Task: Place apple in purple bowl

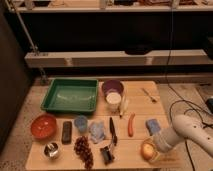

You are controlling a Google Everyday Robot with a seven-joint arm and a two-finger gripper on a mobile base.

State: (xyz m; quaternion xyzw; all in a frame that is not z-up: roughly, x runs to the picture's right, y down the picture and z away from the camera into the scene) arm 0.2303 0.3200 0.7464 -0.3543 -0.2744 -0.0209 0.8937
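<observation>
where tool (156,148) flanks apple (147,150), carrot (131,124) nearby

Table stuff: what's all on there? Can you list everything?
table: one, light wood, middle
green tray: one, green, back left
purple bowl: one, dark purple, back middle, beside tray
white cup: one, white, before purple bowl
carrot: one, orange-red, right of middle
sponge: one, blue, right of carrot
red bowl: one, red-orange, left
blue cup: one, blue, left of middle
knife: one, dark, middle front
grapes: one bunch, dark, front
metal bowl: one, shiny, front left
apple: one, yellow-orange, front right
arm: one, white, right edge
hand: one, pale, at the apple
</observation>
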